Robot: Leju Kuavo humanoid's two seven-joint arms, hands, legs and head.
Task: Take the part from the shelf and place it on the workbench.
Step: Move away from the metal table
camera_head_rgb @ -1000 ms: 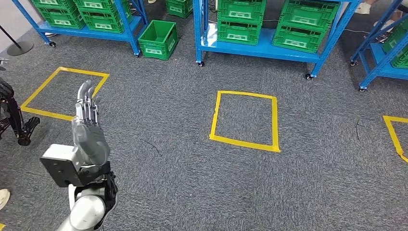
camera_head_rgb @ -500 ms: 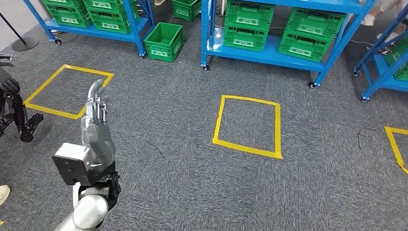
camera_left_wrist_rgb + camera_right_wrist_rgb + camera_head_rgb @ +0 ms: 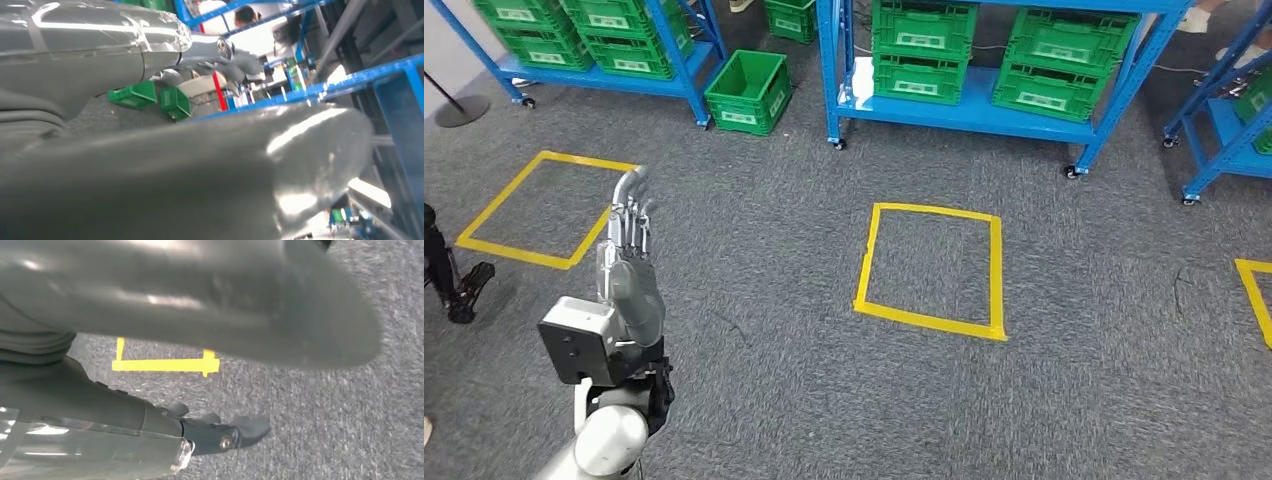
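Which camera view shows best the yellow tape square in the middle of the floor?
The head view: the whole yellow tape square lies on the grey carpet in front of the blue shelf. The right wrist view shows a piece of yellow tape beyond the right hand; which square, I cannot tell.

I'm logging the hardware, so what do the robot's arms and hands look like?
The left arm is a rounded silver tube with a grey box at the wrist. The left hand is glossy grey with silver slim fingers. The right hand has a thick dark-grey thumb.

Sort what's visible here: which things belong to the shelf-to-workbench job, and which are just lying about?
Job: blue shelf, green crates on it, empty left hand, right hand.
Lying about: yellow tape square, loose green crate on the carpet, dark stand.
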